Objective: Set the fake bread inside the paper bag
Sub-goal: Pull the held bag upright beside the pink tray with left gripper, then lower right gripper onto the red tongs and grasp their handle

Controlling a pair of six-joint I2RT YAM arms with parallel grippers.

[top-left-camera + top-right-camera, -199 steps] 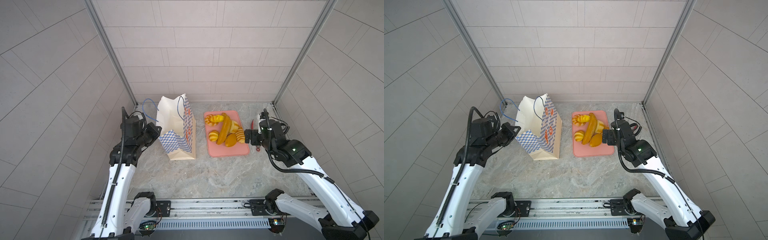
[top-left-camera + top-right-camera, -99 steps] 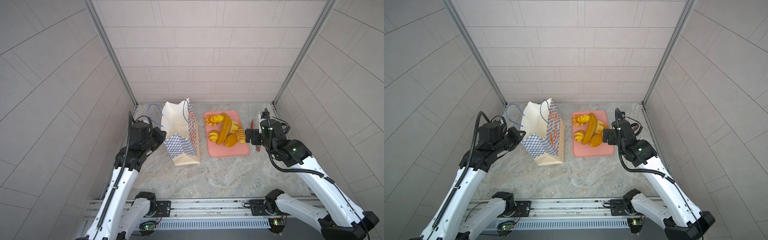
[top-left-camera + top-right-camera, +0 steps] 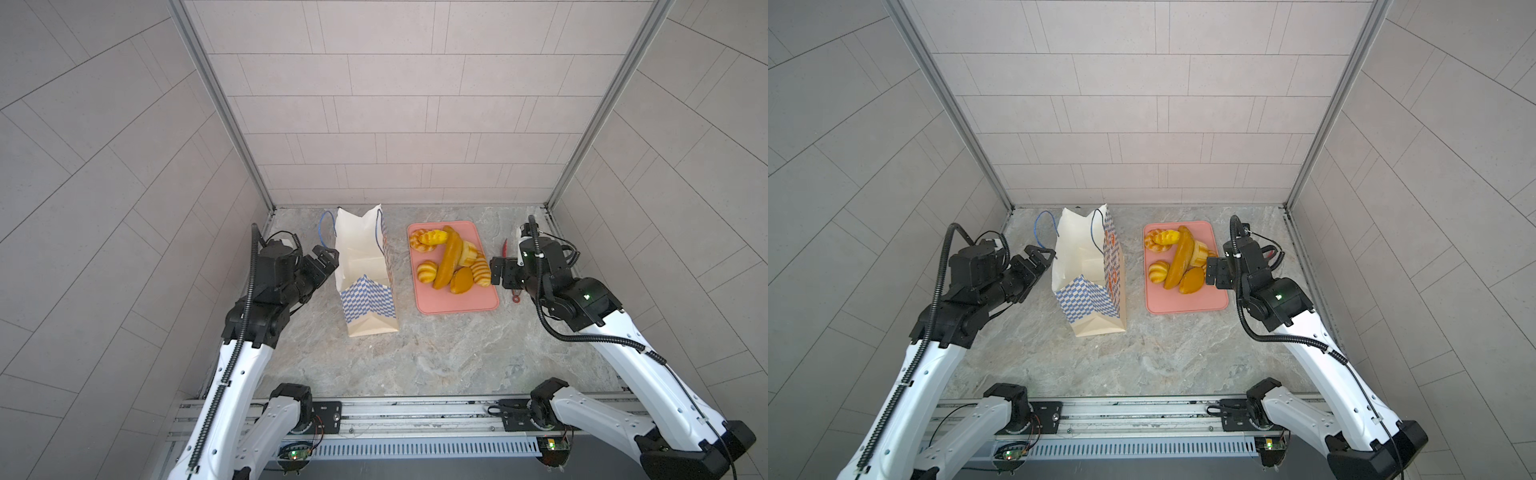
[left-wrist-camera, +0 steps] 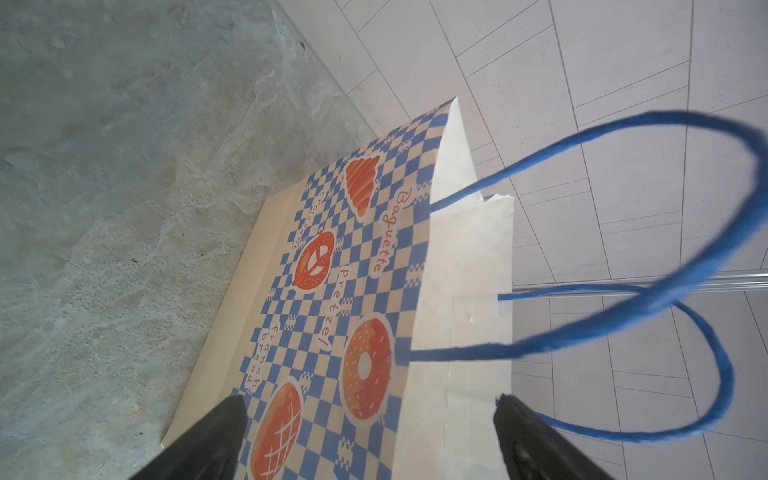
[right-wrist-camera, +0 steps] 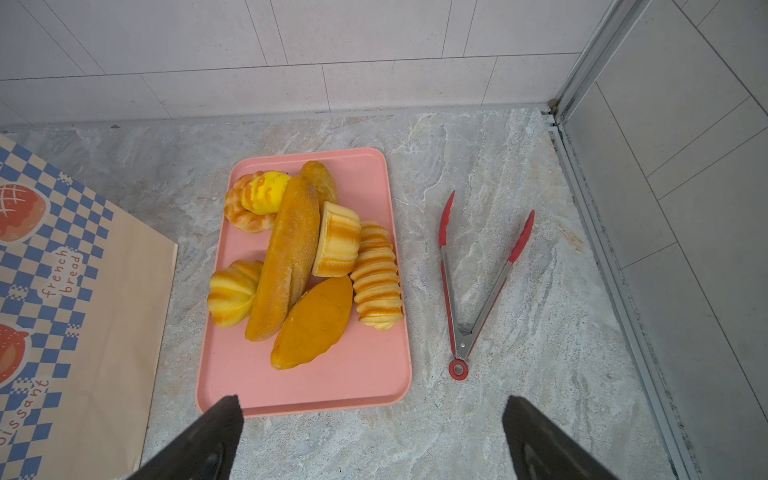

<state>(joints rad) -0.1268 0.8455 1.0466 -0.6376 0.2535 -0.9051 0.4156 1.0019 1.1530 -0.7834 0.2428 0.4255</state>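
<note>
Standing between the spread left hand (image 3: 328, 259) and the fake bread (image 3: 449, 259), the paper bag (image 3: 365, 295) gapes. Tongs (image 5: 462, 348) lie near the spread right hand (image 3: 497, 272).

Glossy fake bread (image 5: 286, 253), matt paper bag (image 3: 365, 266), marbled stone table (image 3: 415, 353).

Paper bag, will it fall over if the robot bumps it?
Probably yes. The paper bag stands tall on a narrow base, so a sideways bump could tip it. It likely weighs little: nothing shows inside, and the bread all lies on the pink tray. Its thin creased walls would probably bend rather than push back.
</note>
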